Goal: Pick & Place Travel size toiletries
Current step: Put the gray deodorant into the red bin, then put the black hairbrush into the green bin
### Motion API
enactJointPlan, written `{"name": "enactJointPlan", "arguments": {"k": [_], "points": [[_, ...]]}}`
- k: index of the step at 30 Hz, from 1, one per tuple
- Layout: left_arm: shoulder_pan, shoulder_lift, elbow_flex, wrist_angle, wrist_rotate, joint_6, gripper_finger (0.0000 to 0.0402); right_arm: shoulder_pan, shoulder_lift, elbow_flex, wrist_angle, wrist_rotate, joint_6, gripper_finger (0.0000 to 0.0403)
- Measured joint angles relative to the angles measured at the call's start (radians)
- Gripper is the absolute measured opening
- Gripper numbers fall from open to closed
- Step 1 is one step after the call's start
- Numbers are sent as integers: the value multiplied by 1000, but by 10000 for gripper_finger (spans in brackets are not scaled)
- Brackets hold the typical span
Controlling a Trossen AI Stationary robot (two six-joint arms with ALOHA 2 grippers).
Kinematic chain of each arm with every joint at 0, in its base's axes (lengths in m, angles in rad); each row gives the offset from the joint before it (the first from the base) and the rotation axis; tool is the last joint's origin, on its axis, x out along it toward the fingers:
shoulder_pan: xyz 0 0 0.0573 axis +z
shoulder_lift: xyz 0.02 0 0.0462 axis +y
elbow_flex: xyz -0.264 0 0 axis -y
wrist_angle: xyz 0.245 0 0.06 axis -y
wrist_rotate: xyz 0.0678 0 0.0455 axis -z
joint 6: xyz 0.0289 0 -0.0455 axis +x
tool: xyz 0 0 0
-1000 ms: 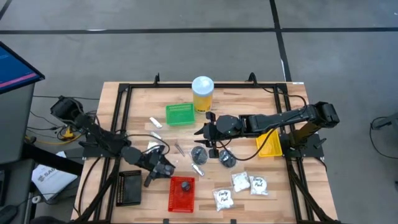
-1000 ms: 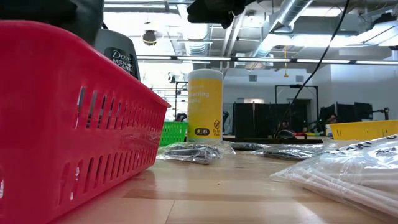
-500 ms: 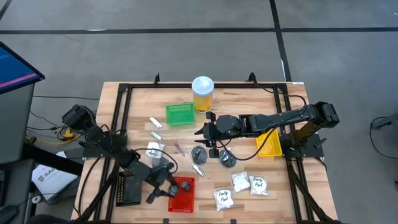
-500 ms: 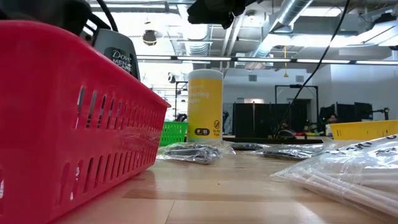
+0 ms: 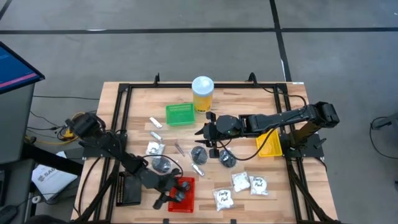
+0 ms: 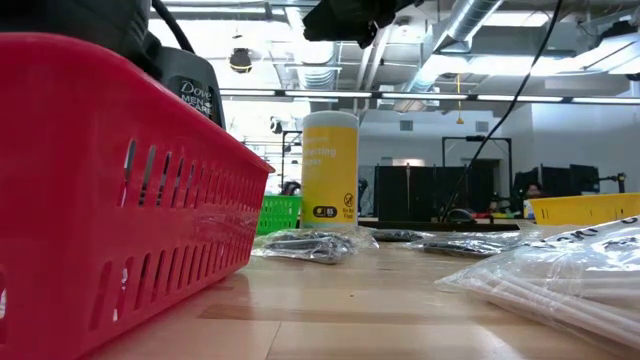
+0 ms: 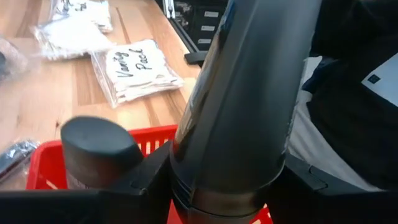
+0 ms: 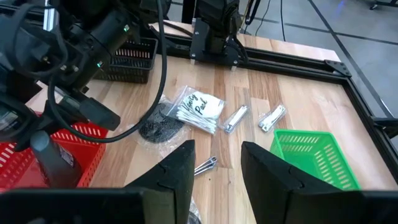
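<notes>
The left gripper (image 5: 173,194) grips a dark bottle (image 7: 239,106) over the red tray (image 5: 181,194) at lower centre, the right gripper (image 5: 205,140) gapes empty, and most toiletries remain on the table (image 5: 249,106).

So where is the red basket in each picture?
High view: red basket at the table's front edge, left of middle.
Low view: its wall fills the left side.
Left wrist view: bottom left.
Right wrist view: lower left.
Shared landmark: capped dark bottle standing in it, seen in all but the high view.
</notes>
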Motion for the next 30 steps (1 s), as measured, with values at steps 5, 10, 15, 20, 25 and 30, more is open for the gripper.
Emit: {"name": "enactJointPlan", "arguments": {"k": [5,10,15,20,25,30], "points": [[0,6,0,0,6,-44,186,0,0,0,0,0,0,120],[0,6,0,0,9,-46,208,0,0,0,0,0,0,120],[0,6,0,-1,9,-45,196,0,0,0,1,0,0,120],[0,6,0,-1,9,-44,198,0,0,0,1,0,0,120],[0,5,0,0,10,-43,232,0,0,0,1,0,0,120],[0,5,0,0,9,-43,226,0,0,0,1,0,0,120]]}}
